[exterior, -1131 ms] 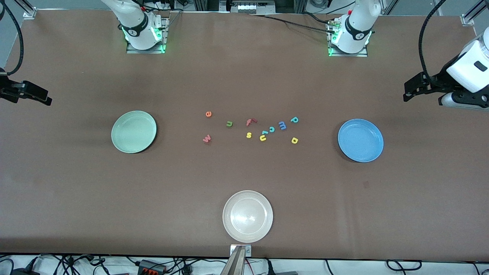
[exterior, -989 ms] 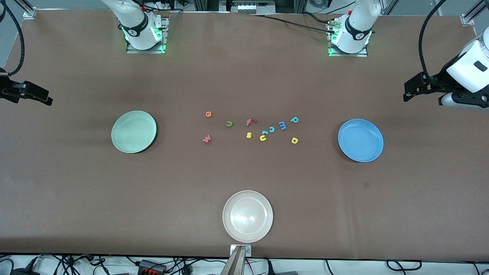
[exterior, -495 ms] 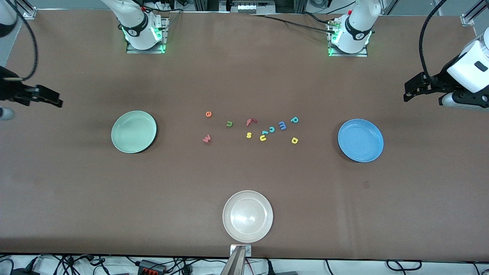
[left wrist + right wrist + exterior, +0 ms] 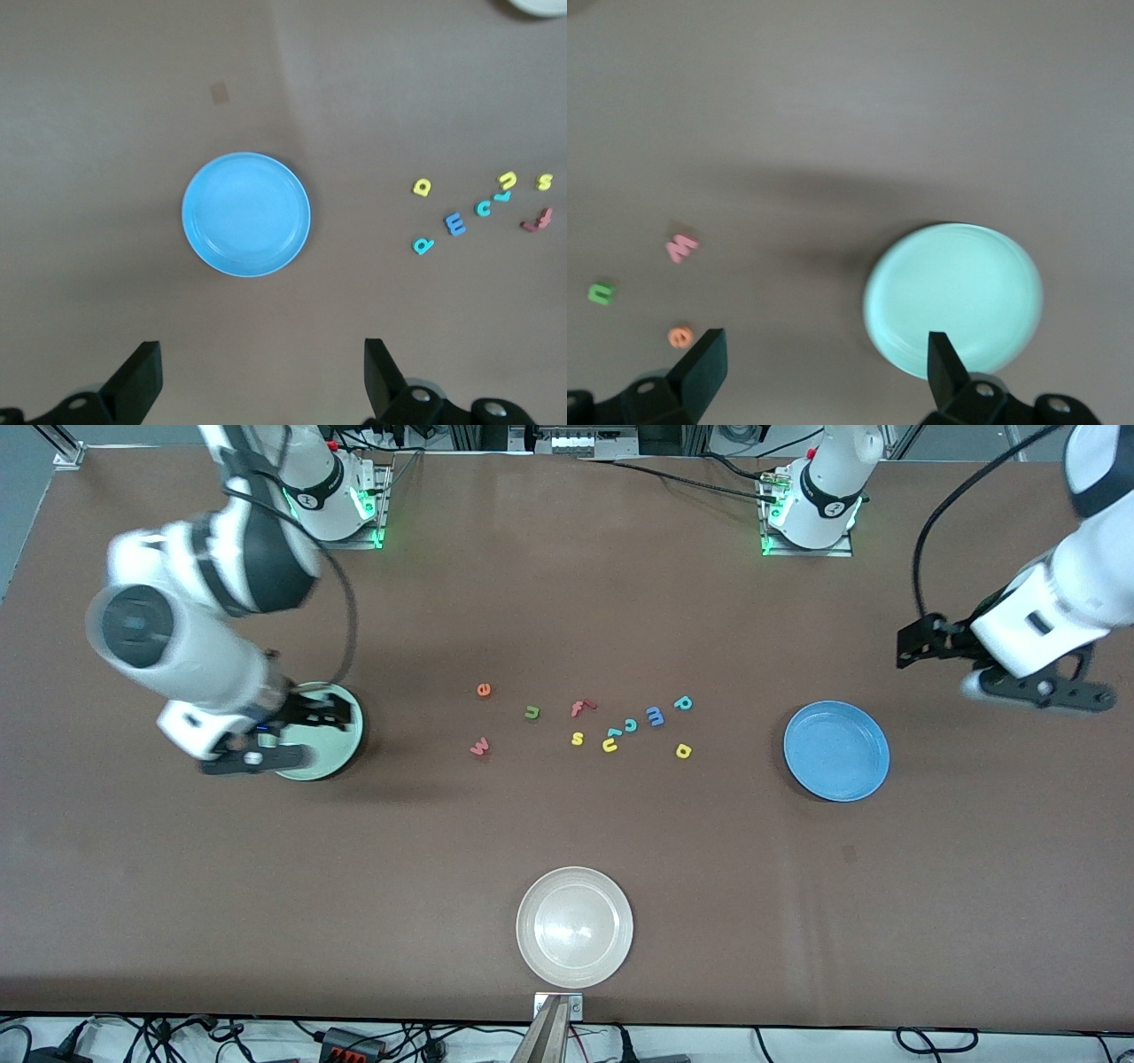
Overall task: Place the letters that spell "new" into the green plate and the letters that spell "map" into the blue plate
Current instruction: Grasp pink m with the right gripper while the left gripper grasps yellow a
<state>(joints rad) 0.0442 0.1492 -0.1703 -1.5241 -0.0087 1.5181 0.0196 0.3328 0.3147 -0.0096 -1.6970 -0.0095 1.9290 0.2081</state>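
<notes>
Letters (image 4: 585, 722) for both words are scattered loose at mid-counter between the green plate (image 4: 341, 760) and the blue plate (image 4: 836, 750), both plates empty. The right hand (image 4: 332, 710) is spread over the green plate, the left hand (image 4: 912, 646) spread above bare counter near the blue plate, apparently ready for reaching.

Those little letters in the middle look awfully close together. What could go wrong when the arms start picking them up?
1. The blue m lies close beside the teal c and teal p, so the open left gripper could knock or grab a wrong one.
2. The yellow a could be confused with the yellow s or u.
3. The open right gripper, now over the green plate, might bump it.
</notes>
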